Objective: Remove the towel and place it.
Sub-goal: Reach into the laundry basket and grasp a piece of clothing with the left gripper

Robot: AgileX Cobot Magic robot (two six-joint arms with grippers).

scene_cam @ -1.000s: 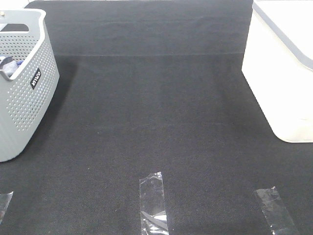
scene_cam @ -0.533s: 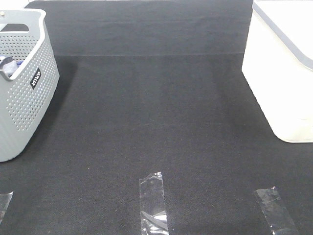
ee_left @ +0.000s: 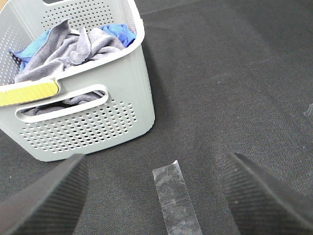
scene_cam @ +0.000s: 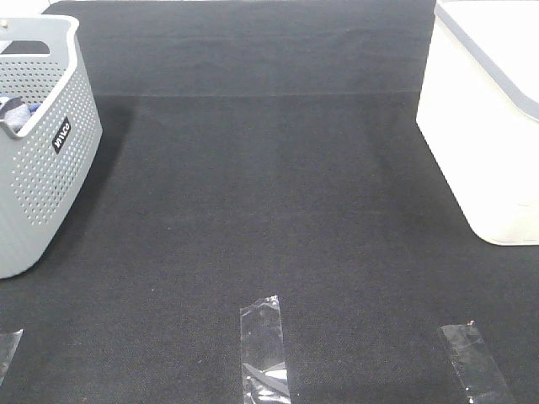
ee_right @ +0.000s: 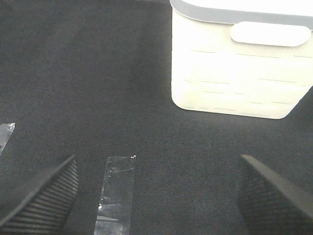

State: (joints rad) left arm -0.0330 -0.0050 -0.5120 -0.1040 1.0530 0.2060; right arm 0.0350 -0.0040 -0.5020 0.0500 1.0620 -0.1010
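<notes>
The slate-grey towel [ee_left: 58,51] lies crumpled inside the grey perforated basket [ee_left: 98,122], partly over a bright blue cloth [ee_left: 117,32]. In the exterior high view the basket [scene_cam: 42,160] stands at the left edge, with only a scrap of cloth showing over its rim. My left gripper [ee_left: 155,161] hangs open above the black mat, a short way in front of the basket, with nothing between its fingers [ee_left: 44,200]. My right gripper [ee_right: 156,161] is also open and empty, over the mat short of the white bin. Neither gripper shows in the exterior high view.
A white bin [scene_cam: 480,126] with a grey rim stands at the right, also seen as the white bin [ee_right: 234,63] in the right wrist view. Clear tape strips [scene_cam: 264,345] [scene_cam: 474,362] lie on the black mat [scene_cam: 269,194] near its front edge.
</notes>
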